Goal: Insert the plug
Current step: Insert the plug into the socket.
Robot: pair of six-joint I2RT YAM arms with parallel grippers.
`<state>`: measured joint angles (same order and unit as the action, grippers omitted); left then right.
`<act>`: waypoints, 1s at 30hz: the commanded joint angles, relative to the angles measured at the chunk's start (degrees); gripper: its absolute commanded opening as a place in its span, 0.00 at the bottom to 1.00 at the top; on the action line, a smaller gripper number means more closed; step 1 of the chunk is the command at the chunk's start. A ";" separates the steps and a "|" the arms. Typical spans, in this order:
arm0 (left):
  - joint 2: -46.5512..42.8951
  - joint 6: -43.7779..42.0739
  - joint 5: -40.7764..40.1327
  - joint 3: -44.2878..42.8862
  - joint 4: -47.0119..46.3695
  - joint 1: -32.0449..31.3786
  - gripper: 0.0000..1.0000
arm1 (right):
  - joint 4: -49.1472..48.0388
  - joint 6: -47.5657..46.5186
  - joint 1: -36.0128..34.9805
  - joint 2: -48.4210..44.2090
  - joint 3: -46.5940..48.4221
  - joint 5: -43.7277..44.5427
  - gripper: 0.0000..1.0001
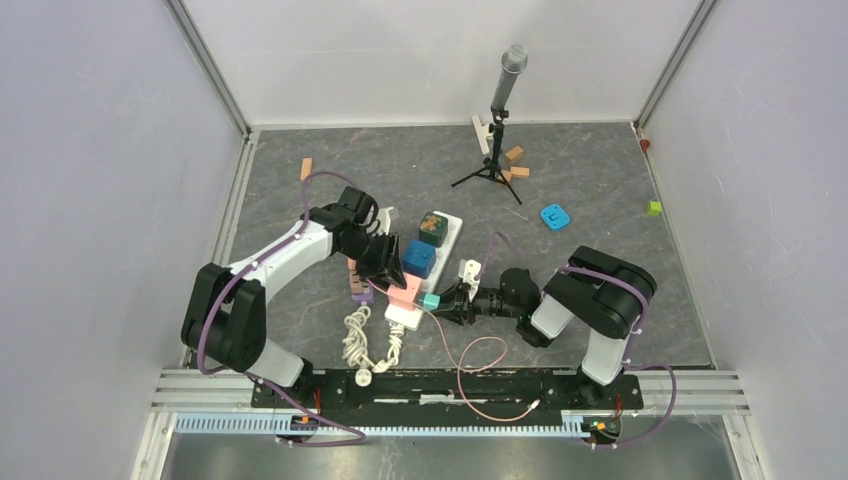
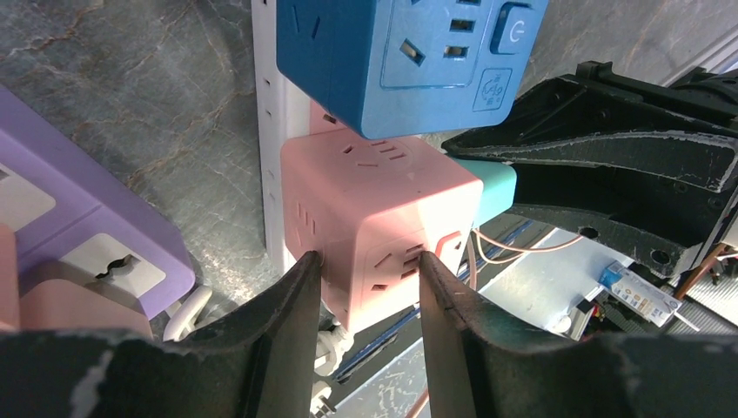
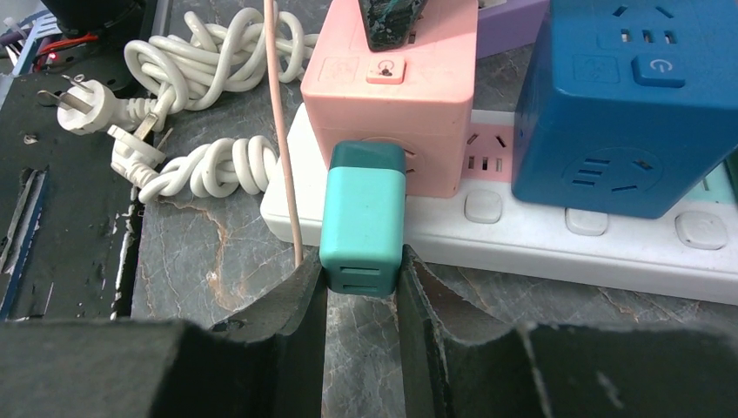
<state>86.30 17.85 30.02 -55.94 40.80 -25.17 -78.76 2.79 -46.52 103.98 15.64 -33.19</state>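
Observation:
The teal plug (image 3: 364,222) lies level, and my right gripper (image 3: 361,266) is shut on its rear end. Its darker front end sits against the side face of the pink socket cube (image 3: 418,104); the prongs are hidden. The cube stands on the white power strip (image 3: 540,235). My left gripper (image 2: 367,259) is shut on the pink cube (image 2: 374,200), one finger on each side. The teal plug (image 2: 496,187) shows behind the cube there. In the top view the left gripper (image 1: 385,265) and right gripper (image 1: 450,305) meet at the cube (image 1: 405,290).
A blue socket cube (image 3: 627,104) stands next to the pink one on the strip. A purple adapter (image 2: 78,226) lies to the left. White coiled cords with plugs (image 3: 200,52) and a thin pink cable (image 3: 283,131) lie near the front rail. A microphone on a tripod (image 1: 497,130) stands at the back.

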 commanded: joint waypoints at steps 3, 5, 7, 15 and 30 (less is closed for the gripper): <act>4.39 -1.76 -1.65 2.42 0.65 -1.97 0.19 | -2.38 0.28 -2.86 0.05 7.34 5.84 0.00; 4.44 -1.76 -1.49 2.37 0.68 -2.04 0.18 | -1.70 0.30 -3.16 0.33 8.16 6.44 0.00; 4.44 -1.76 -1.46 2.50 0.67 -1.99 0.18 | 0.14 -0.40 -3.35 0.26 9.15 7.21 0.00; 4.44 -1.73 -1.37 2.38 1.16 -2.01 0.13 | 14.10 -6.45 -4.43 -3.48 13.15 14.09 0.00; 5.18 -2.29 -1.20 2.68 1.88 -2.09 0.06 | 24.18 -2.88 -5.06 -5.42 18.30 20.70 0.00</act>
<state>86.46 16.43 25.82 -57.80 40.93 -23.31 -51.75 -2.92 -51.22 97.76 26.02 -25.02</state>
